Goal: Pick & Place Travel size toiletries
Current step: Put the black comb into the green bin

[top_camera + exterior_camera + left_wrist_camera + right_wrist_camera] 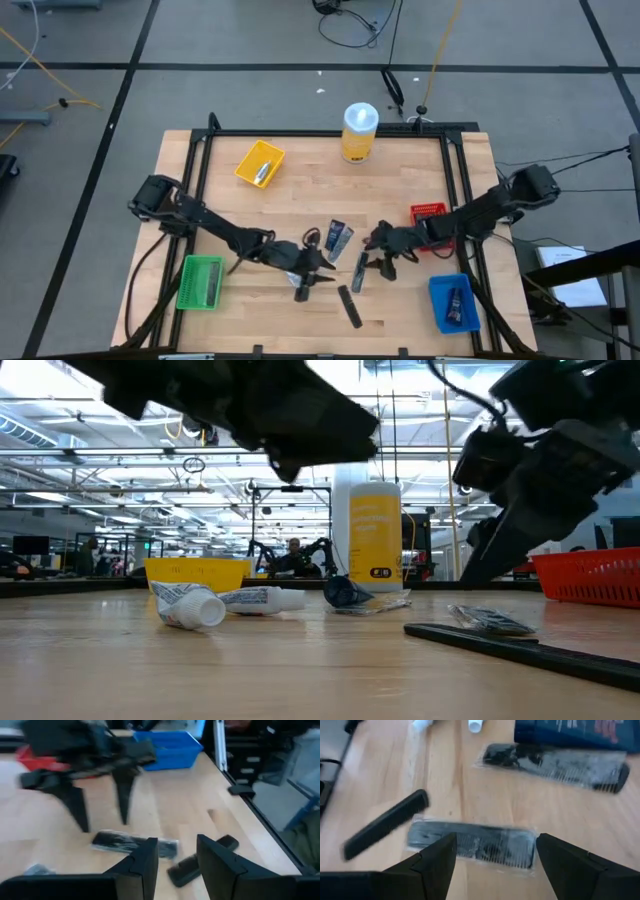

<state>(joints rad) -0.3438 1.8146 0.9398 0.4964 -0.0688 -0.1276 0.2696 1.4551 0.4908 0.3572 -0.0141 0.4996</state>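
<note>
High view showed us the wooden desk (300, 200) first, with both arms reaching in over its middle. Beyond the jaws stood the tall yellow canister (359, 132); a yellow bin (259, 163), a green bin (200, 282), a red bin (428, 214) and a blue bin (453, 302) sat well apart from the jaws, toward the corners.

The right gripper (492, 855) hung with its jaws wide. Directly between and just ahead of them lay a wrapped comb (472, 843), flat on the wood. A bare black comb (385, 823) lay just to one side of it, and a second wrapped comb (555, 764) and a dark blue sachet (572, 731) lay farther ahead.

The left gripper (177, 857) kept its jaws narrow, with nothing between them. A wrapped black item (132, 843) sat just ahead of them and a black stick (200, 860) beside. White tubes (225, 603) lay near the cluster.

We judged the risks as follows. The comb is thin and flat, so jaws closing above it could miss it, or pinch only the slippery wrapper. The bare comb nearby could be nudged aside. The two grippers stood close, so a collision seemed possible.
</note>
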